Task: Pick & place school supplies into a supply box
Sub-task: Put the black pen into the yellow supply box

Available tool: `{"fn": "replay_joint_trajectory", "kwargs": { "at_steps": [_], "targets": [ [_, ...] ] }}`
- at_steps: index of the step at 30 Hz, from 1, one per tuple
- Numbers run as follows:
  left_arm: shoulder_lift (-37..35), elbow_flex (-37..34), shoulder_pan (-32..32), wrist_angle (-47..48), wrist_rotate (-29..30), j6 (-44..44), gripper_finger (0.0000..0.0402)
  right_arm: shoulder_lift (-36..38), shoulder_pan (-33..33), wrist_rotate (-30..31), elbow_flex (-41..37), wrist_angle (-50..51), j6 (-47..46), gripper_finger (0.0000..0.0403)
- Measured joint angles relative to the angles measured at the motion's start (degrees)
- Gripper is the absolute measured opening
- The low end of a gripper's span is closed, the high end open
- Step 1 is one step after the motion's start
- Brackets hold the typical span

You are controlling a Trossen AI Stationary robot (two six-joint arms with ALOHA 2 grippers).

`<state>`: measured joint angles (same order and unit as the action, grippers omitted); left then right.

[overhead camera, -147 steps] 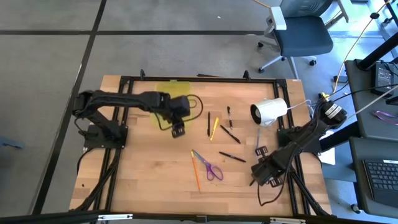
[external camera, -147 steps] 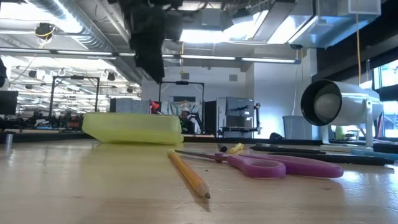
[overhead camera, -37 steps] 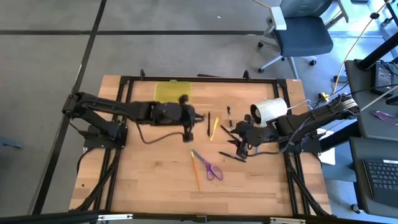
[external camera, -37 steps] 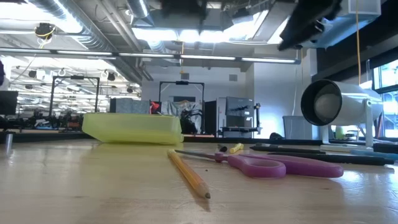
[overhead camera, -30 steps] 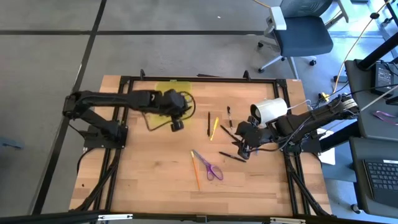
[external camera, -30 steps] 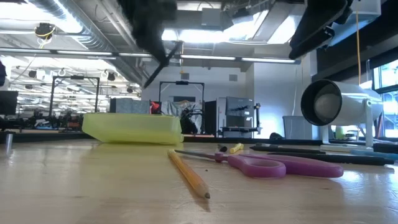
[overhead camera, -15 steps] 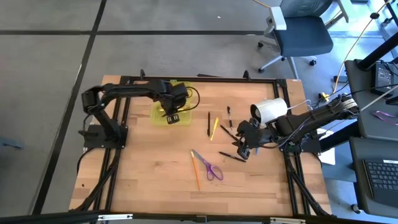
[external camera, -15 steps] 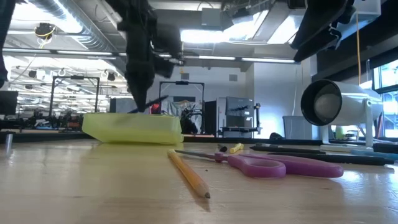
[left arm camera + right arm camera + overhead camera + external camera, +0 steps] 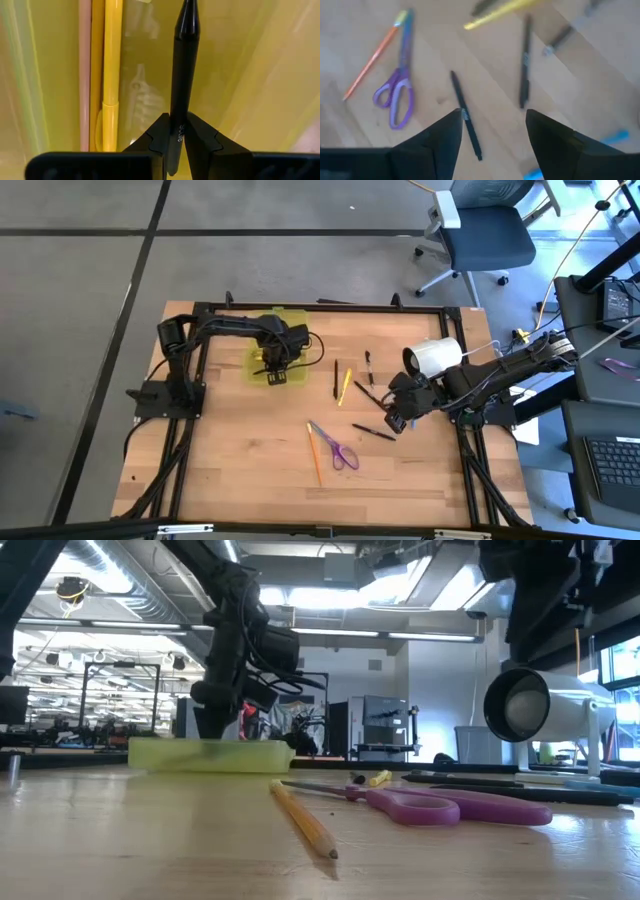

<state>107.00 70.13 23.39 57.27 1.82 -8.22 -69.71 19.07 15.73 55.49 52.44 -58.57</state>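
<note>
Supply box: translucent yellow-green supply box (image 9: 272,356) on the far left part of the desk, lid open; a yellow pen (image 9: 111,75) and a pinkish-tan pencil (image 9: 84,75) lie side by side inside it
Left gripper: the left gripper (image 9: 277,372) is down in the box, jaws pinching a black pen (image 9: 181,80) that points along the box floor beside the yellow pen
Loose supplies: purple-handled scissors (image 9: 341,451) and an orange pencil (image 9: 314,457) lie just beside each other at mid-desk; a short black pen (image 9: 372,432) lies near them; a black pen, a yellow pen (image 9: 345,387) and more dark pens lie farther back, well apart from the box
Right gripper: the right gripper (image 9: 396,421) hangs above the desk near the short black pen, jaws spread, holding nothing
Desk: light wooden desk (image 9: 240,470) in a black frame; a white cylinder (image 9: 433,359) stands at its right side
Room: grey floor with dark lines, an office chair (image 9: 480,235) beyond the desk; the low view shows ceiling ducts, strip lights and racks of equipment behind
</note>
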Motion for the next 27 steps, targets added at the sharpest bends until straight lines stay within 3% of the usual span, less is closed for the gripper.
{"fn": "replay_joint_trajectory", "kwargs": {
  "at_steps": [8,13,18,27],
  "targets": [
    [-0.30,0.00,-0.02,0.07,0.07,-0.02,0.0048,0.04,0.03,-5.02,-1.83,11.54,-27.86,0.0222],
    [-0.30,0.00,-0.02,0.49,0.10,0.39,0.0047,-0.03,0.03,-9.63,-8.40,6.84,-32.73,0.0222],
    [-0.30,0.00,-0.03,0.68,0.10,0.46,0.0045,-0.04,0.02,-9.92,-15.37,-0.45,-35.68,0.0221],
    [-1.83,0.00,-0.04,1.38,0.05,1.60,0.0051,-0.04,0.02,-12.48,-24.64,-6.84,-38.83,0.0184]
  ]
}}
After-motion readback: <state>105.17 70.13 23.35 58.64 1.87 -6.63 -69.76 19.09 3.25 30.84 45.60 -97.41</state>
